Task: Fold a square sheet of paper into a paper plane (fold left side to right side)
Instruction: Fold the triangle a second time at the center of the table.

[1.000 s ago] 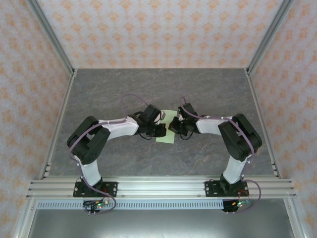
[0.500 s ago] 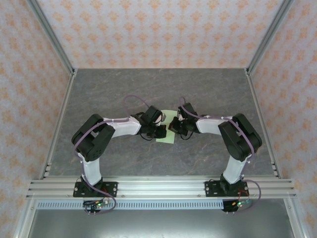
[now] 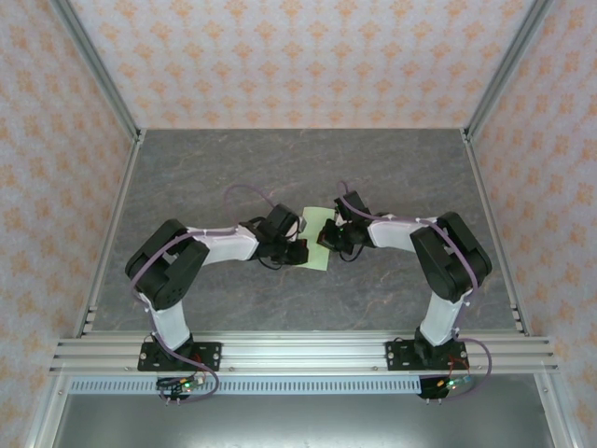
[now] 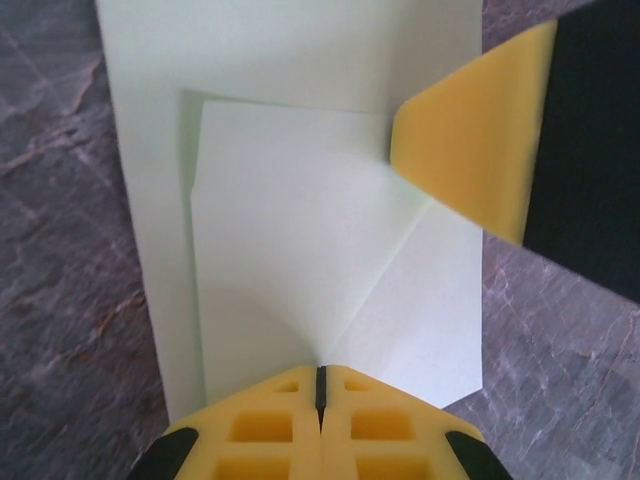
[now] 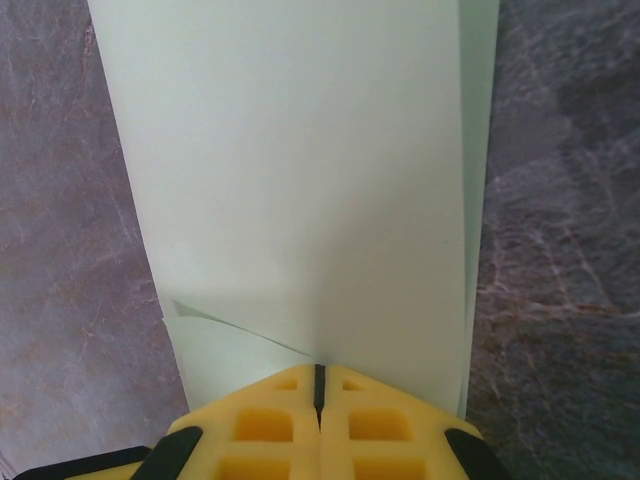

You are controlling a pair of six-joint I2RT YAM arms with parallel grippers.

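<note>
The sheet of paper [image 3: 320, 262] is pale green and lies folded into a narrow rectangle on the table between the two arms. In the left wrist view the paper [image 4: 300, 230] has a diagonal flap folded over its top layer. My left gripper [image 4: 320, 384] is shut, with its yellow tips pressed down on the paper's near edge. A yellow finger [image 4: 470, 140] of the other gripper touches the flap at upper right. My right gripper [image 5: 320, 380] is also shut, its tips resting on the paper [image 5: 300, 170]. From above, the left gripper [image 3: 299, 252] and right gripper [image 3: 326, 241] meet over the sheet.
The grey marbled tabletop [image 3: 392, 168] extends around the paper on all sides. Aluminium frame posts [image 3: 490, 84] and patterned walls bound the workspace. The arm bases sit on a rail [image 3: 298, 353] at the near edge.
The left arm has shifted slightly, its wrist drawing back a little toward the left and near side while its tips stay on the paper. The right arm has not moved.
</note>
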